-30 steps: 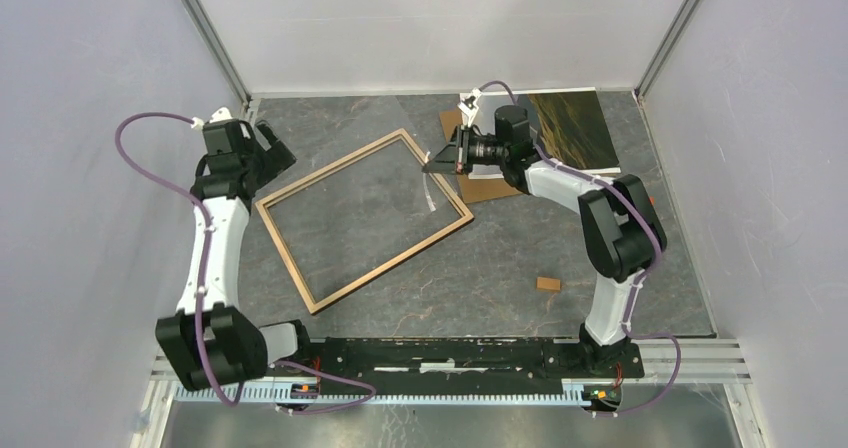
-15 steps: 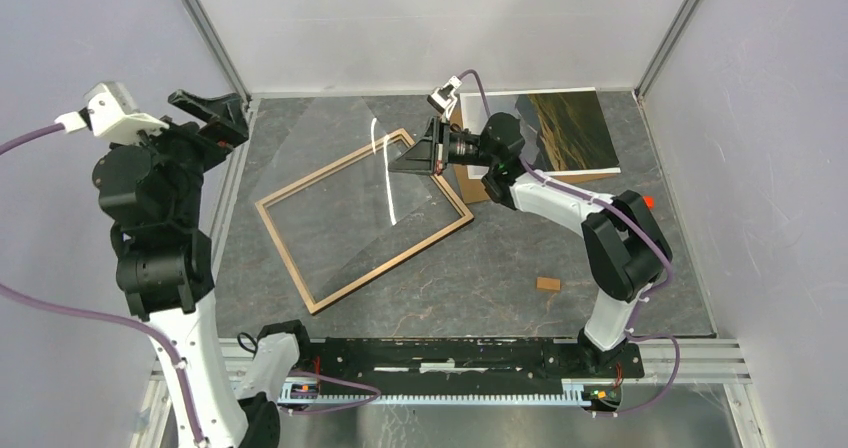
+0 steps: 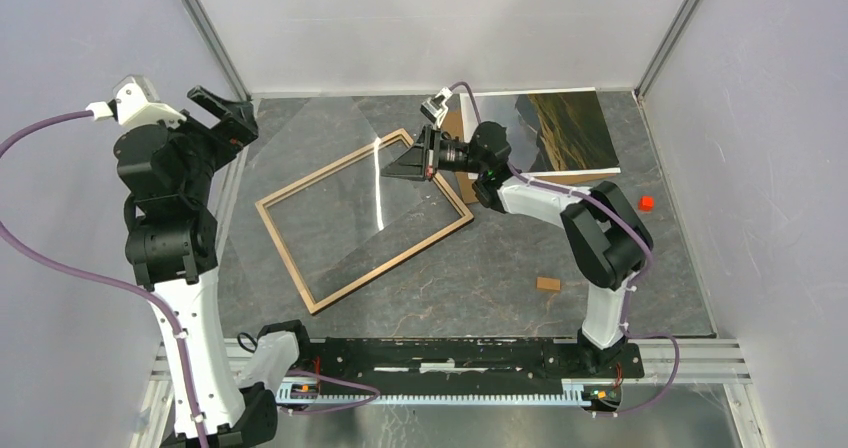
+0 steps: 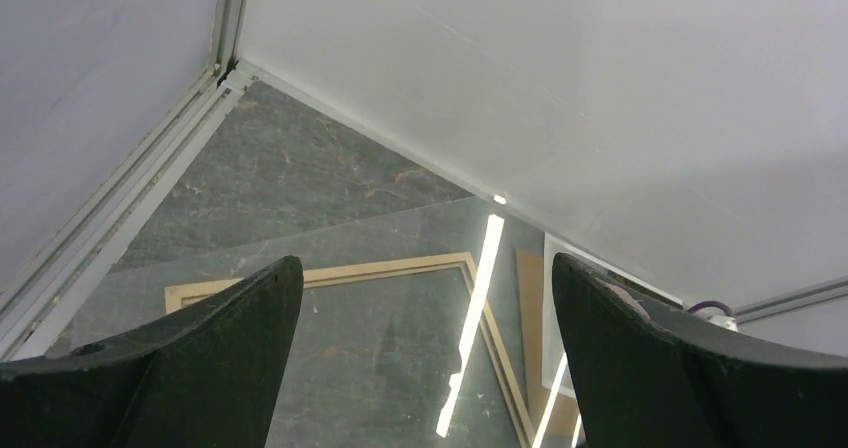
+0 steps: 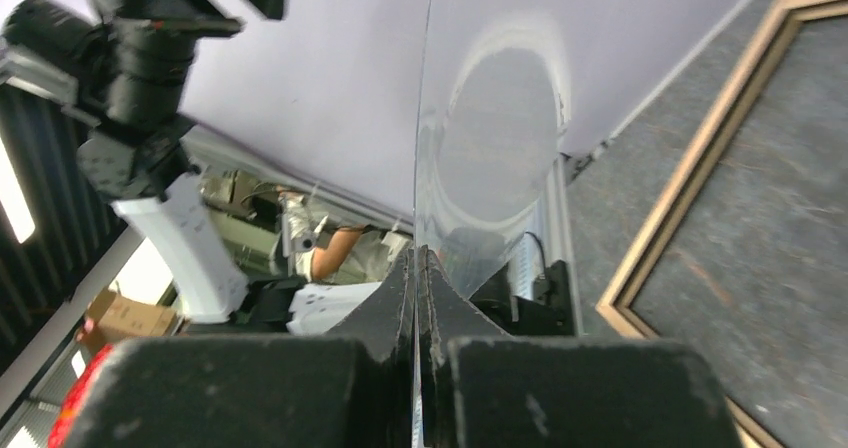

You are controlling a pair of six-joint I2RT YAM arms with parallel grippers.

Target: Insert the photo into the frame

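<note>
The light wood frame [image 3: 286, 259] lies flat on the dark table, left of centre. Its clear pane [image 3: 320, 158] is out of it, tilted up over the frame's far half. My right gripper [image 3: 388, 167] is shut on the pane's right edge. In the right wrist view the pane [image 5: 490, 148] stands edge-on between the closed fingertips [image 5: 418, 260], with the frame [image 5: 690, 198] below on the right. The photo [image 3: 560, 128] lies at the back right on a brown backing board [image 3: 490, 190]. My left gripper [image 3: 235, 118] hangs high at the left, open and empty [image 4: 420, 308], looking down on the frame [image 4: 400, 268].
A small brown block [image 3: 547, 284] lies near the front right and a small red cube [image 3: 646, 203] near the right wall. White walls close the table on three sides. A metal rail [image 3: 450, 353] with the arm bases runs along the near edge.
The left arm has risen to high at the left. My right gripper has moved left and up with the pane, which now tilts more steeply over the frame.
</note>
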